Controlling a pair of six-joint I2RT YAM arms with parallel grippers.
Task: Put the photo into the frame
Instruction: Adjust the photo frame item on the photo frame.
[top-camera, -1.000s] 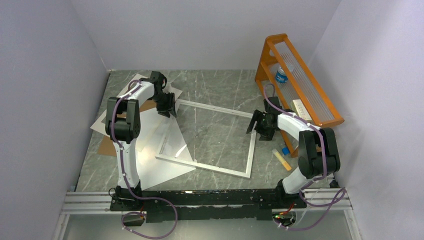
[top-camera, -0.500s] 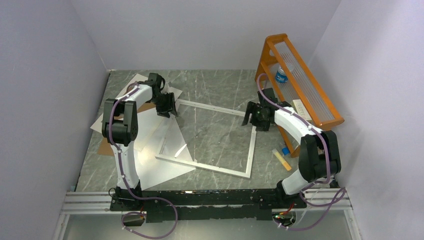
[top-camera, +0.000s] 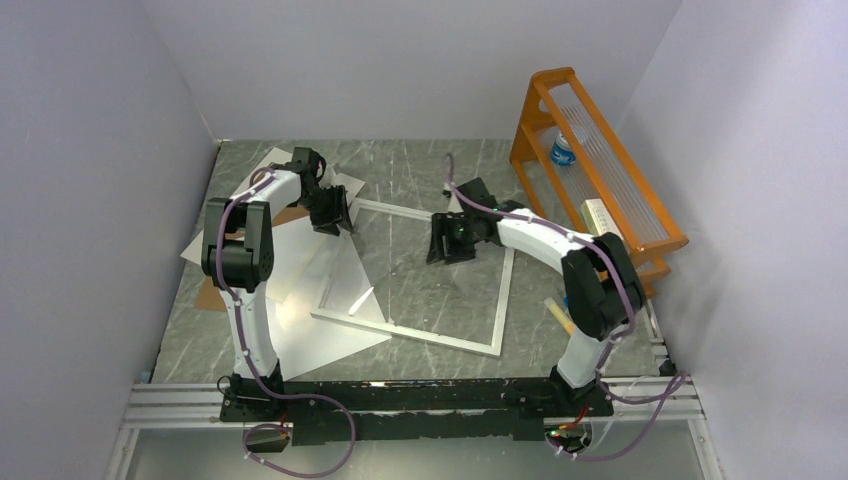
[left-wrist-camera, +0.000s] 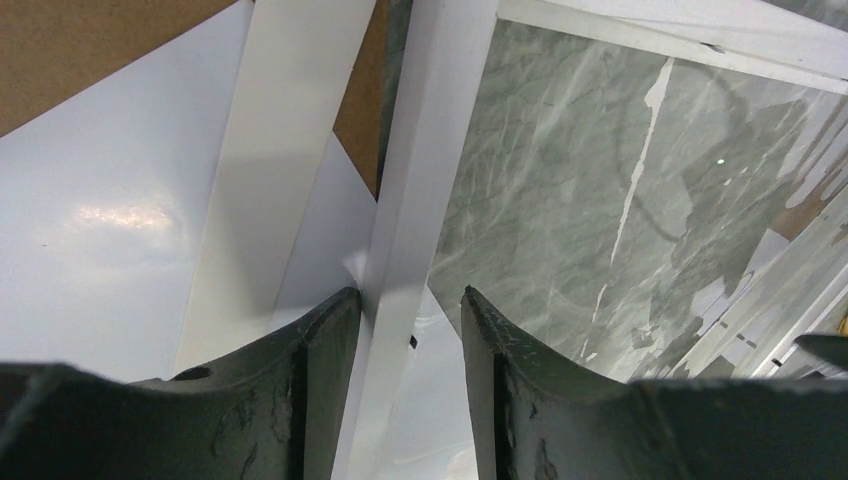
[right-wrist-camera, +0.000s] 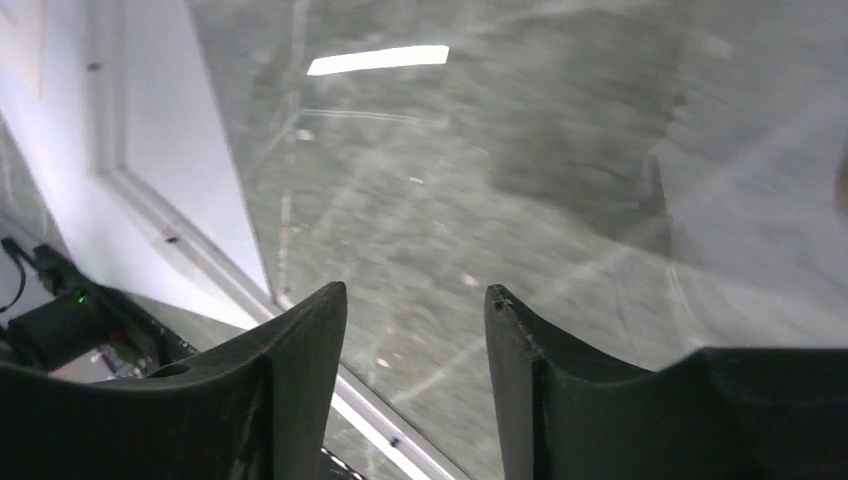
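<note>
Left gripper (left-wrist-camera: 412, 335): we find the jaws spread, straddling the left rail of the frame (left-wrist-camera: 425, 180). The rail lies against one finger (left-wrist-camera: 325, 370), and a gap shows at the other.
Right gripper (right-wrist-camera: 415, 300): jaws spread with nothing between them, hovering above the glossy grey surface inside the frame.
Frame: flat on the marble table (top-camera: 420, 165), mid-table. The left gripper is at its far left corner, the right gripper inside the middle of its far side.
Photo: we cannot tell it from the white sheets (top-camera: 320, 335) at the frame's left side.
Brown board (top-camera: 212, 292): under those sheets, at the left edge.
Orange rack (top-camera: 600, 170): far right, apart from the frame.
</note>
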